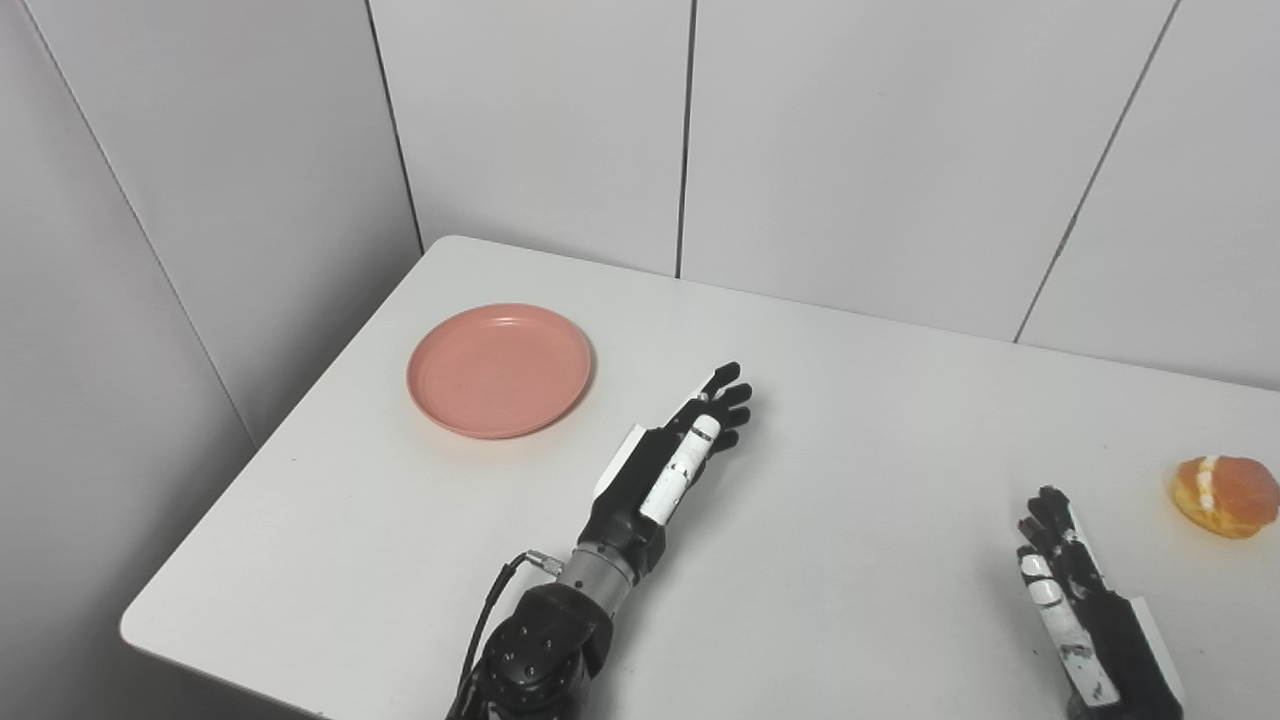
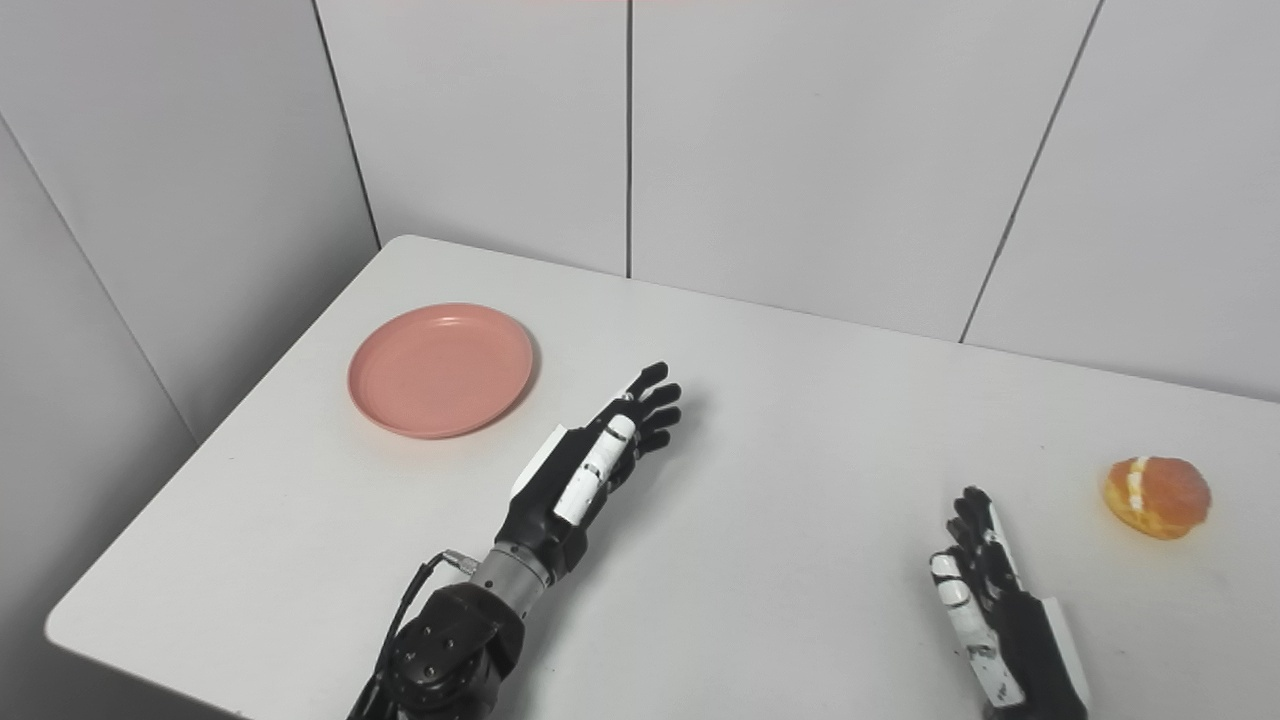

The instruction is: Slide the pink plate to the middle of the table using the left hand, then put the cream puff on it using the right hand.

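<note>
Nothing looks done yet; the pink plate [image 1: 499,370] sits at the counter's [image 1: 840,470] far-left corner, at about ten o'clock from the left hand [image 1: 680,450], near but apart; that hand is empty, fingers extended; the cream puff [image 1: 1225,496] lies at two o'clock of the empty, open right hand [image 1: 1065,580].

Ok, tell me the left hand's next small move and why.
Probably swing the left hand leftward and away toward the pink plate, to set its fingers on the near right rim. The plate sits empty near the table's far left corner, apart from the hand, which is open and holds nothing. The cream puff lies at the right, untouched beside the open right hand.
</note>
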`<action>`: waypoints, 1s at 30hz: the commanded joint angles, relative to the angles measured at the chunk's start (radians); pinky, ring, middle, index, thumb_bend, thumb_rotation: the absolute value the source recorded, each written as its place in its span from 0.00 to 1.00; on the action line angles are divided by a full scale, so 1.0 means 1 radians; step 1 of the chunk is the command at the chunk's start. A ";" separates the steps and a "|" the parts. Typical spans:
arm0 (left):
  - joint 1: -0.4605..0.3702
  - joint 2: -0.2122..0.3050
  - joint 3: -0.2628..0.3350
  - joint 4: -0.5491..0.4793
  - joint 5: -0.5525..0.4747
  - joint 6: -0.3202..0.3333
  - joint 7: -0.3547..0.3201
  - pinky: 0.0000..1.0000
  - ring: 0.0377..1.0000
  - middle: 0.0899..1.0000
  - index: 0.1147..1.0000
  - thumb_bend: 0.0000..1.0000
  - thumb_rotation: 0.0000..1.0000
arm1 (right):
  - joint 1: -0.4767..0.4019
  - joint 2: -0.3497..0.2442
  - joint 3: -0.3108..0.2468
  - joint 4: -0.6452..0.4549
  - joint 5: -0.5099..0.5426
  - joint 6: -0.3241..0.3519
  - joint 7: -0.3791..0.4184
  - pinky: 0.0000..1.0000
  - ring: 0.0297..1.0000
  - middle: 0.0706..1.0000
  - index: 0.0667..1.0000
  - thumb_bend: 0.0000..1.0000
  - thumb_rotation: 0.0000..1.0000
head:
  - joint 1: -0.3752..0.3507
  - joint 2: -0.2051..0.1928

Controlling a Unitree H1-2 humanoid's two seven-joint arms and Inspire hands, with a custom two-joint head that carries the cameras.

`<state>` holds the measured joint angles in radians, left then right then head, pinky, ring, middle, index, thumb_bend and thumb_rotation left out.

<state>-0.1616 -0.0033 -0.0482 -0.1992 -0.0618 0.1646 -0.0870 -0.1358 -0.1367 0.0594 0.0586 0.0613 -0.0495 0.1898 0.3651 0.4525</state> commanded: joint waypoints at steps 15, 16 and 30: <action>-0.140 0.057 0.119 -0.067 -0.033 0.011 0.034 0.93 0.90 0.91 0.89 0.45 1.00 | 0.028 0.003 -0.006 0.068 0.016 -0.002 0.004 1.00 1.00 1.00 1.00 0.35 0.75 | 0.020 -0.006; -0.147 0.061 0.129 -0.066 -0.036 0.014 0.038 0.92 0.89 0.91 0.89 0.44 1.00 | 0.028 0.002 -0.005 0.068 0.013 -0.006 0.004 1.00 1.00 1.00 1.00 0.35 0.75 | 0.020 -0.006; -0.225 0.153 0.298 0.061 -0.135 -0.043 0.074 0.92 0.90 0.90 0.91 0.43 1.00 | 0.031 0.000 -0.006 0.064 0.000 -0.002 0.000 1.00 1.00 1.00 1.00 0.36 0.77 | 0.030 -0.012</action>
<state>-0.3389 0.1283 0.2310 -0.1294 -0.1757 0.1754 -0.0217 -0.1400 -0.1376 0.0569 0.0666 0.0588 -0.0522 0.1899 0.3957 0.4403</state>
